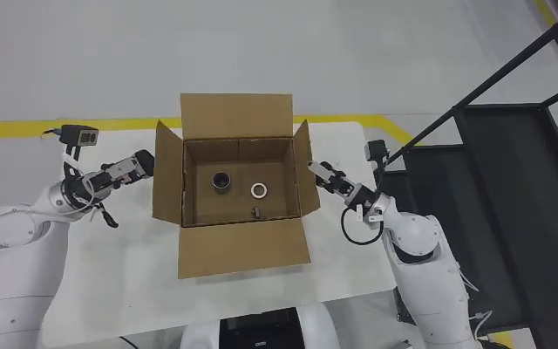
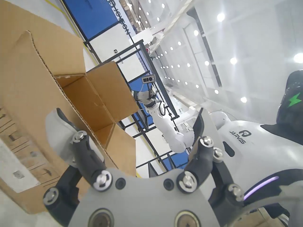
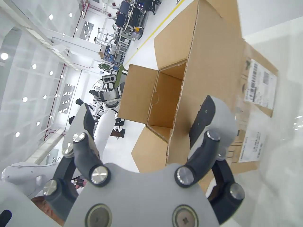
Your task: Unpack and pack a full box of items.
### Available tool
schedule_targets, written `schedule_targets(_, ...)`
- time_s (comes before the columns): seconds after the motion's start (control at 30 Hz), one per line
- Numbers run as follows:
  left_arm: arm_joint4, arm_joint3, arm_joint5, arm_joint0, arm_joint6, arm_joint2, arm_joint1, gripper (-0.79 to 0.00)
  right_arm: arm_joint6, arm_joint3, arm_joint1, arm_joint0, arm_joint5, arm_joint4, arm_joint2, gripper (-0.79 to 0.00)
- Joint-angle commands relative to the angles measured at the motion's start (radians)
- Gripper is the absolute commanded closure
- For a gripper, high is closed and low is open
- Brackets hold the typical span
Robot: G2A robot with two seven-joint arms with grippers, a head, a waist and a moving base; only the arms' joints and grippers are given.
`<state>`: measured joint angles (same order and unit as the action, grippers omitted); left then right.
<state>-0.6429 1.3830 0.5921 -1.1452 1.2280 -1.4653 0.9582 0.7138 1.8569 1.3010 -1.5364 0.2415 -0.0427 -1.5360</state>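
Note:
An open cardboard box (image 1: pixel 241 113) stands mid-table with all flaps folded out. On its floor are a dark cylinder (image 1: pixel 221 181), a white ring (image 1: pixel 260 189) and a small dark item (image 1: pixel 256 210). My left gripper (image 1: pixel 139 163) is at the outer side of the left flap (image 1: pixel 166 174). In the left wrist view that gripper (image 2: pixel 129 128) is open, and the flap's edge (image 2: pixel 71 100) runs between its fingers. My right gripper (image 1: pixel 322 171) is at the right flap (image 1: pixel 307 170). It (image 3: pixel 146 114) is also open, with the flap's edge (image 3: pixel 182 90) between its fingers.
The white table (image 1: pixel 131 262) has bare room in front of the box and to both sides. A black metal stair frame (image 1: pixel 497 166) stands close beside the table's right edge. A yellow floor line (image 1: pixel 113 125) runs behind the table.

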Motion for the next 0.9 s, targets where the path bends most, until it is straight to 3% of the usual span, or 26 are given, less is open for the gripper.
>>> schedule_targets(0.0,0.041,0.010,0.003,0.017,-0.003,0.032,0.002,-0.785,0.003,-0.007,0.000,0.008,0.001,0.007,0.028,-0.785)
schedule_targets(0.4,0.148,-0.055,-0.014,0.141,0.014,0.257,0.026,-0.785,0.001,-0.088,-0.001,0.044,-0.014,-0.040,0.153,-0.785)
schedule_targets(0.87,0.224,-0.137,-0.006,0.186,0.006,0.372,0.012,-0.785,-0.017,-0.150,-0.010,0.075,-0.032,-0.153,0.224,-0.785)
